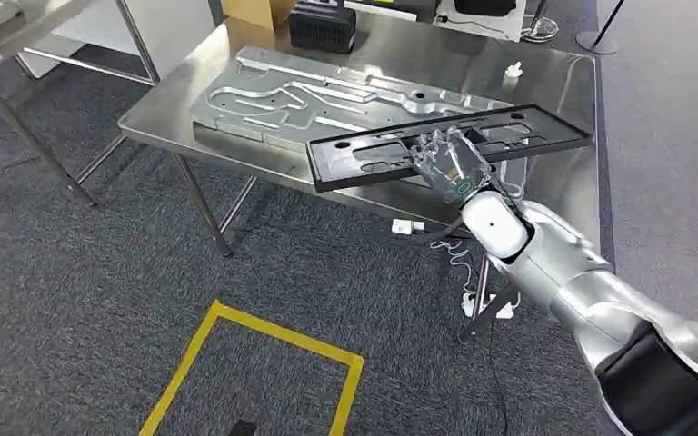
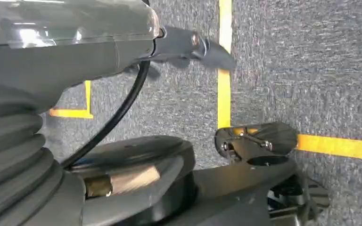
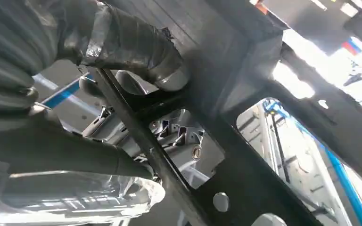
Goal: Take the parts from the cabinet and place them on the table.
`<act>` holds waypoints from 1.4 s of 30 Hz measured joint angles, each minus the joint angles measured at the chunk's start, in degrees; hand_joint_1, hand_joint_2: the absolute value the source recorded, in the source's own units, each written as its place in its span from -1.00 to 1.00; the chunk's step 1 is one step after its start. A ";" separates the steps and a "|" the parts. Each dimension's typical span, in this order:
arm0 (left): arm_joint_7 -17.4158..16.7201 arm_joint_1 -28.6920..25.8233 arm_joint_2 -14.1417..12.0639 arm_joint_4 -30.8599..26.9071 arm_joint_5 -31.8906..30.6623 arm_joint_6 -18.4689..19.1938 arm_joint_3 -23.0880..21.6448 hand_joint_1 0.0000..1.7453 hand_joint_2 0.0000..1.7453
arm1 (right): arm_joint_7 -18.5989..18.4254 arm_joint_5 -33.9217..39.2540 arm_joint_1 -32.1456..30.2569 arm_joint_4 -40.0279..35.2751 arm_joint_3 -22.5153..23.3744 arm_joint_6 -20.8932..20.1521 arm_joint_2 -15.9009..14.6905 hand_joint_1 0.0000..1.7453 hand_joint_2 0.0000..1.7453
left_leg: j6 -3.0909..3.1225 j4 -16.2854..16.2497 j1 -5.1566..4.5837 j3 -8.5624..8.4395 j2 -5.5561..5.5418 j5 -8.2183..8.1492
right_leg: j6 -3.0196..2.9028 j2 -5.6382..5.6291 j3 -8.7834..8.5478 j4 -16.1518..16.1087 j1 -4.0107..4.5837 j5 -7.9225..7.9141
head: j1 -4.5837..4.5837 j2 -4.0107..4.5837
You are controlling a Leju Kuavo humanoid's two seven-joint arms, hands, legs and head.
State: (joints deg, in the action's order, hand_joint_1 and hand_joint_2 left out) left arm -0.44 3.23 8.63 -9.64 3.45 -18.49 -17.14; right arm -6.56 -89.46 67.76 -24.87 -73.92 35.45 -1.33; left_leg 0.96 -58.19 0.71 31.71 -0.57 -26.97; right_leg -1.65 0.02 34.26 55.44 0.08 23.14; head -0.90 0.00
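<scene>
My right hand (image 1: 450,162) grips a long black frame-like part (image 1: 363,159) near its middle and holds it level over the near edge of the steel table (image 1: 159,113). A large silver machined plate (image 1: 264,95) lies flat on the table just beyond the black part. In the right wrist view the black part (image 3: 245,160) runs close across the picture, with my thumb (image 3: 136,52) wrapped against it. My left hand (image 2: 188,44) hangs above the grey carpet with its fingers holding nothing.
A black box (image 1: 323,25) and a small white piece (image 1: 513,69) sit at the table's far side. Yellow tape lines (image 1: 264,331) mark the grey carpet in front of the table. White cables (image 1: 459,259) trail under the table's right legs.
</scene>
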 joint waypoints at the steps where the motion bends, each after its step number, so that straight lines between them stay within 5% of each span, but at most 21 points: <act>1: 0.00 0.08 0.00 0.00 0.00 0.00 0.04 -1.00 1.00 | 0.00 0.00 0.23 0.02 0.04 -0.04 -0.04 1.00 1.00 | -0.06 -1.79 0.02 0.21 0.09 -0.39 | -0.16 -0.02 -0.77 -0.44 0.02 0.14 | 0.04 0.00; 5: 0.04 0.22 -0.11 0.00 0.00 0.00 0.20 -1.00 1.00 | 0.07 0.00 0.14 0.00 0.04 -0.04 0.13 1.00 1.00 | -0.83 -16.10 0.17 9.23 0.20 -6.25 | -0.40 -0.07 -1.99 -0.06 -0.08 1.69 | 0.26 0.00; 6: 0.07 0.26 -0.15 0.00 -0.02 0.00 0.20 -1.00 1.00 | 0.09 0.00 -0.17 0.02 0.04 -0.04 0.13 1.00 1.00 | -1.03 -16.15 0.22 10.14 0.22 -5.71 | -0.18 -0.10 -2.40 0.20 -0.17 2.24 | 0.31 0.00; 9: 0.00 0.37 -0.20 0.00 -0.02 0.00 0.22 -1.00 1.00 | 0.20 0.00 -0.29 0.00 0.07 -0.04 0.26 1.00 1.00 | -1.42 -4.40 0.70 6.79 0.32 3.25 | 0.72 -0.15 -3.76 1.63 -0.73 4.46 | 0.28 0.00; 10: -0.02 0.10 -0.20 0.00 -0.04 0.00 0.22 -1.00 1.00 | 0.20 0.00 -0.34 0.02 0.09 -0.04 0.26 1.00 1.00 | -1.68 -1.48 0.81 5.98 0.36 4.97 | 1.23 -0.12 -3.66 2.14 -0.76 5.28 | 0.24 0.00; 11: -0.02 0.09 -0.22 0.00 -0.04 0.02 0.22 -1.00 1.00 | 0.17 0.00 -0.26 0.02 0.11 -0.04 0.24 1.00 1.00 | -1.31 -0.93 0.30 6.33 0.33 2.48 | 1.74 -0.44 -3.55 2.77 -0.66 5.68 | 0.37 0.00; 12: -0.02 0.29 -0.26 0.00 -0.09 0.00 0.24 -1.00 1.00 | 0.20 0.00 -0.25 0.02 0.13 -0.02 0.24 1.00 1.00 | -0.44 -1.61 0.31 6.21 0.35 3.18 | 2.06 -0.41 -3.09 2.76 -0.56 5.89 | 0.39 0.00; 15: -0.02 0.31 -0.26 0.00 -0.09 -0.17 0.28 -1.00 1.00 | 0.22 0.00 -0.48 0.02 0.37 0.02 0.24 1.00 1.00 | 0.69 -1.36 0.47 5.70 0.24 3.32 | 2.79 -0.39 -3.58 3.00 -0.48 6.11 | 0.39 0.00; 17: 0.00 0.24 -0.28 0.00 -0.15 -0.28 0.28 -1.00 1.00 | 0.13 0.00 -0.25 0.00 0.79 0.04 0.22 1.00 1.00 | 1.17 -0.92 0.52 4.90 0.23 2.94 | 3.16 -0.23 0.10 9.33 -0.72 6.59 | 0.33 0.00; 20: -0.02 0.13 -0.28 0.00 -0.17 -0.33 0.28 -1.00 1.00 | 0.02 0.00 -0.74 -0.04 0.87 0.04 -0.04 1.00 1.00 | 1.45 -0.90 0.37 3.66 0.04 1.72 | 3.58 -0.23 7.65 20.22 -0.77 11.56 | 0.28 0.00; 22: -0.02 -0.03 -0.31 0.00 -0.26 -0.48 0.28 -1.00 1.00 | 0.02 0.00 -0.96 -0.02 0.90 0.04 -0.13 1.00 1.00 | 1.47 -0.90 0.11 2.50 -0.19 0.91 | 3.11 -0.23 8.67 18.85 -0.65 9.99 | 0.28 0.00; 23: -0.04 0.00 -0.31 0.00 -0.28 -0.54 0.28 -1.00 1.00 | 0.00 0.00 -0.93 -0.04 0.98 0.02 -0.26 1.00 1.00 | 1.53 -0.90 -0.13 1.71 -0.27 0.39 | 2.58 -0.23 7.66 14.76 -0.34 6.77 | 0.31 0.00; 25: -0.17 0.08 -0.10 0.00 -0.46 -0.61 0.28 -1.00 1.00 | -0.02 0.00 -0.76 -0.02 1.27 0.00 -0.37 1.00 1.00 | 1.61 -0.57 -0.37 0.36 -0.31 -0.60 | 0.26 -0.22 4.32 4.53 0.76 -1.09 | 0.31 0.00; 27: -0.22 0.49 0.18 0.00 -0.50 -0.77 0.31 -1.00 1.00 | -0.11 0.00 -0.50 -0.02 1.35 0.02 -0.48 1.00 1.00 | 1.15 -0.11 -0.24 -0.28 -0.40 -0.96 | -0.73 -0.40 3.83 3.18 1.33 0.24 | 0.61 0.00; 31: -0.33 0.44 0.28 -0.02 -0.52 -0.65 0.31 -1.00 1.00 | -0.13 0.00 -0.28 0.00 1.55 0.07 -0.50 1.00 1.00 | 0.10 -0.08 -0.49 -1.57 -0.32 0.06 | -2.01 -0.35 1.36 0.64 1.27 -0.30 | 0.72 0.00; 32: -0.35 0.47 0.24 0.00 -0.55 -0.68 0.31 -1.00 1.00 | -0.15 0.00 -0.22 0.00 1.60 0.07 -0.52 1.00 1.00 | 0.07 -1.06 -0.34 -1.17 -0.11 -0.77 | -1.35 -0.12 0.16 -0.11 0.79 -0.84 | 0.61 0.00; 33: -0.35 0.58 0.24 0.00 -0.61 -0.72 0.31 -1.00 1.00 | -0.15 0.00 0.03 0.02 1.62 0.07 -0.57 1.00 1.00 | -0.12 -3.41 -0.36 -0.07 0.02 -1.62 | -1.61 -0.10 -0.28 -0.30 0.56 -0.68 | 0.72 0.00; 37: -0.46 0.60 -0.07 0.00 -0.68 -0.74 0.31 -1.00 1.00 | -0.11 0.00 -0.28 0.04 1.62 0.07 -0.48 1.00 1.00 | -1.32 -16.32 0.19 8.91 0.11 -6.98 | -1.03 -0.20 -1.21 0.16 0.18 0.80 | 0.83 0.00; 39: -0.46 0.73 -0.20 0.00 -0.79 -0.72 0.31 -1.00 1.00 | -0.11 0.00 -0.54 0.07 1.62 0.07 -0.48 1.00 1.00 | -1.88 -12.05 0.56 8.65 0.21 -3.32 | -0.21 -0.21 -2.00 0.93 -0.38 2.07 | 0.83 0.00; 41: -0.61 0.57 -0.28 0.00 -1.01 -0.65 0.31 -1.00 1.00 | -0.11 0.00 -0.47 0.04 1.62 0.09 -0.37 1.00 1.00 | -2.54 -2.70 1.20 5.68 0.31 3.91 | 0.81 -0.22 -2.53 2.41 -0.92 3.78 | 0.85 0.00; 42: -0.63 0.40 -0.26 0.00 -1.03 -0.55 0.31 -1.00 1.00 | -0.15 0.00 -0.48 0.04 1.62 0.09 -0.37 1.00 1.00 | -2.72 -2.11 0.97 6.14 0.09 3.03 | 1.38 -0.35 -2.38 3.29 -0.82 4.49 | 0.81 0.00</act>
State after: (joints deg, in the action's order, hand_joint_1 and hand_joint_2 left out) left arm -1.07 3.62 8.37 -9.64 2.43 -19.04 -16.83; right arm -6.71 -89.46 67.28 -24.83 -72.30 35.54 -1.70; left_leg -1.76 -60.30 1.68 37.85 -0.48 -23.94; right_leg -0.27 -0.32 31.88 58.73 -0.74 27.63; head -0.09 0.00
